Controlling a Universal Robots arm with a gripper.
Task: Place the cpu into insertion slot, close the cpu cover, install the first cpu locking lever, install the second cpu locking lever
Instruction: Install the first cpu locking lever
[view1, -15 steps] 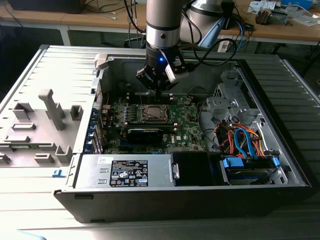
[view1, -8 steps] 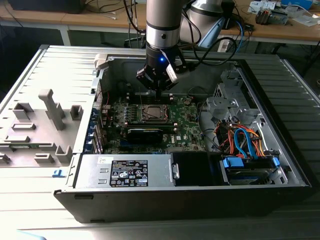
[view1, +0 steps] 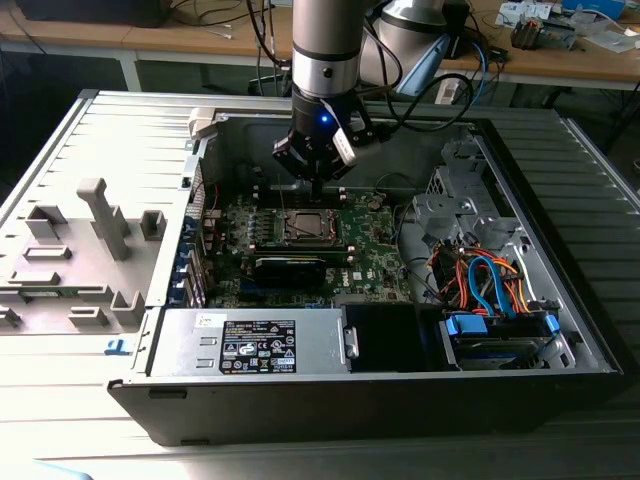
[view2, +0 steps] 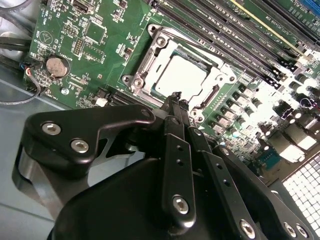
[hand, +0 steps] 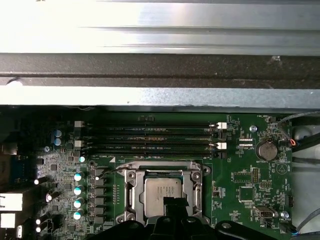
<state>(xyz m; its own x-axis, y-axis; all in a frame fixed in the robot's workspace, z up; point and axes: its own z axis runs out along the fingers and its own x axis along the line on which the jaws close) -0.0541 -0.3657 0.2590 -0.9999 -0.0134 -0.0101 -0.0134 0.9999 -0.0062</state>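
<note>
The cpu (view2: 180, 77) (hand: 161, 191), a silvery square chip, lies in the insertion slot (view1: 305, 225) on the green board. The cpu cover (view2: 142, 62) (hand: 131, 192), a silver frame, lies flat around it, with the chip showing through its window. A thin metal lever (hand: 107, 171) runs along one side of the socket. My gripper (view1: 316, 183) (view2: 175, 97) (hand: 175, 202) hangs just above the socket's edge. Its black fingers (view2: 172, 125) are shut together with nothing between them.
Long black memory slots (hand: 150, 137) lie beside the socket, near the case wall (hand: 150, 95). A coin battery (hand: 266, 149) sits on the board. A grey power supply box (view1: 250, 345) fills the case's front, and bundled cables (view1: 490, 280) are at the exterior view's right.
</note>
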